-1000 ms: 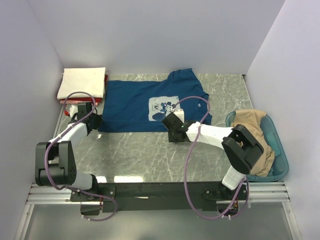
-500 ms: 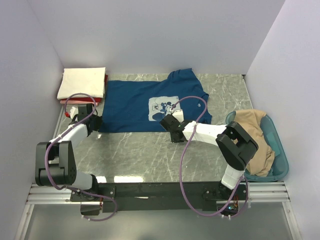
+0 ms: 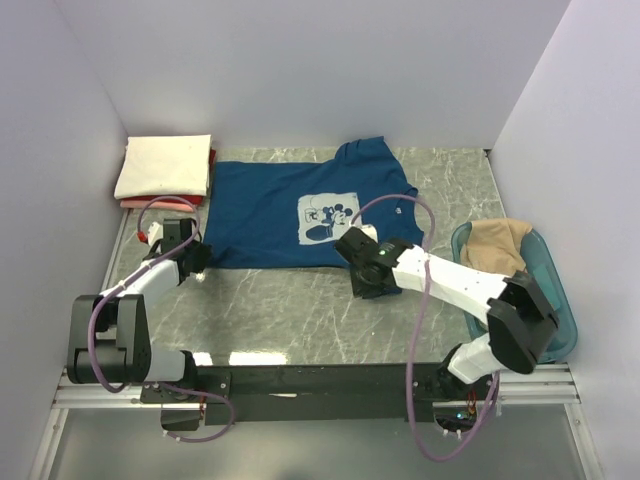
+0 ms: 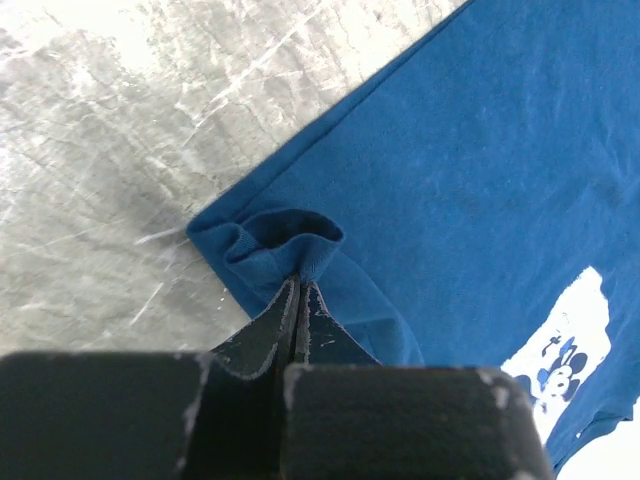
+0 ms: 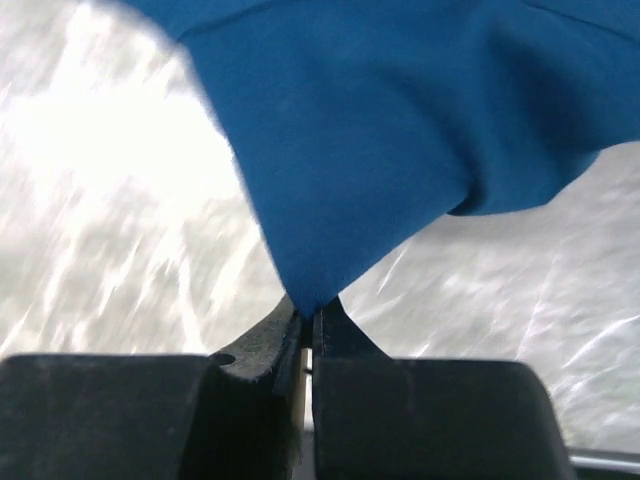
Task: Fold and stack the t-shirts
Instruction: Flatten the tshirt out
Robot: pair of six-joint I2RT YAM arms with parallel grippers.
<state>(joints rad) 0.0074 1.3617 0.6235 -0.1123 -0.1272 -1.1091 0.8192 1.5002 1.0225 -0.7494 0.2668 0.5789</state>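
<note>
The dark blue t-shirt [image 3: 265, 210] lies spread print-up at the back middle of the marble table [image 3: 290, 310], with folded cream [image 3: 165, 165] and red [image 3: 135, 203] t-shirts stacked at its left and a tan t-shirt [image 3: 495, 245] in the teal tub [image 3: 562, 305] at right. The left gripper [image 4: 300, 285], on an arm reaching low and forward, has its jaws pressed together on the bunched near-left corner. The right gripper [image 5: 310, 312], its arm stretched leftward, pinches a peak of the near edge.
</note>
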